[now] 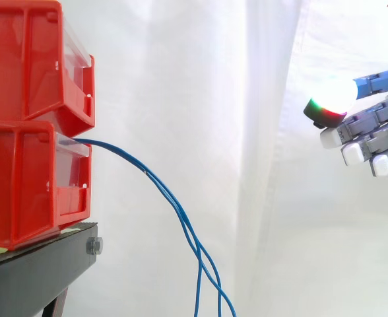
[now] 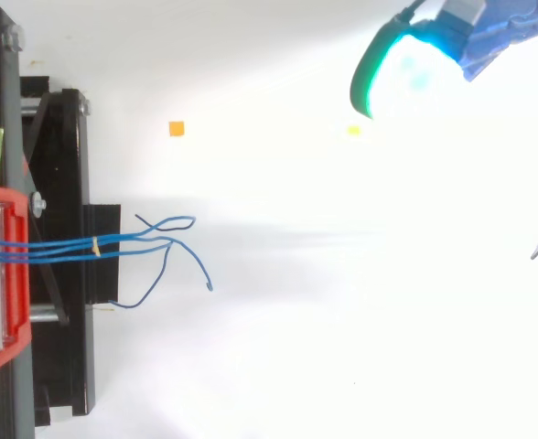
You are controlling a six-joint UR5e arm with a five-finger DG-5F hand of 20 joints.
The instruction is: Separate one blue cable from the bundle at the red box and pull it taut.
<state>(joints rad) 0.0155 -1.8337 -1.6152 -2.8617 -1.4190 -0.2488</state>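
White curtain behind everything. Black stand [image 1: 35,267] sits at 8 o'clock in the side view with two red bins stacked on it. The lower red bin [image 1: 29,185] is the one that matters.

Hand [image 1: 372,125] is up at 2 o'clock, well apart from the work. Fingers [image 1: 354,154] are loosely straight, holding nothing.

Blue cables [image 1: 181,212] leave the lower bin's front lip toward 3 o'clock, then sag to 6 o'clock. From above they run together out of the bin at 9 o'clock, held by a small yellow tie [image 2: 96,245], then fan into loose ends.

My read: approach step, nothing separated yet. Go in beyond the tie, where the strands spread. Pick the one straying furthest from the rest, pinch only that, then draw straight toward 3 o'clock. Main risk is catching two strands if the pinch lands close to the tie.
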